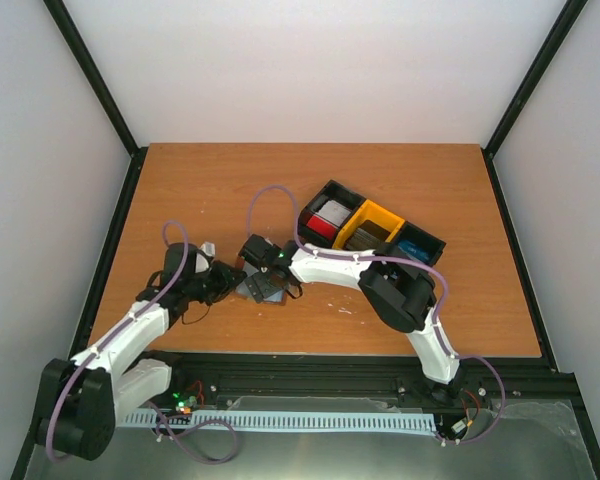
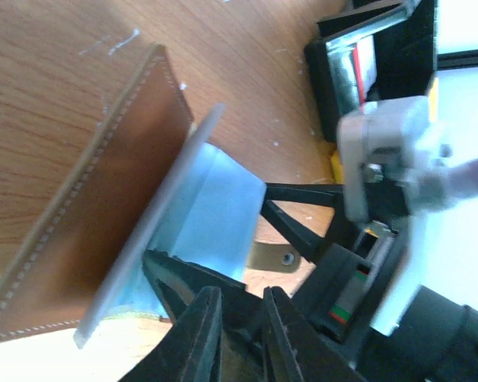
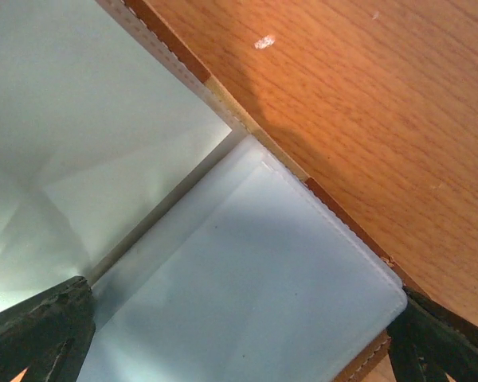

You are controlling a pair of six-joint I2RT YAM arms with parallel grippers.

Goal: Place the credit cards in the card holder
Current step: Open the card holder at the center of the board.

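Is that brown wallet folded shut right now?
No, the left wrist view shows the card holder spread open, its pale blue-grey inside exposed next to the brown leather flap.

The card holder point(image 1: 259, 289) lies on the table point(image 1: 210, 180); the left gripper point(image 1: 230, 282) is just left of it, the right gripper point(image 1: 268, 275) over it; the tray point(image 1: 378, 207) stands behind to its right, credit cards point(image 1: 330, 215) inside

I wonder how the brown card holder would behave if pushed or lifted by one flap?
The card holder probably flops at its fold, since its flaps stand at an angle. Thin stitched leather suggests it is light, so it likely slides on the smooth table when pushed.
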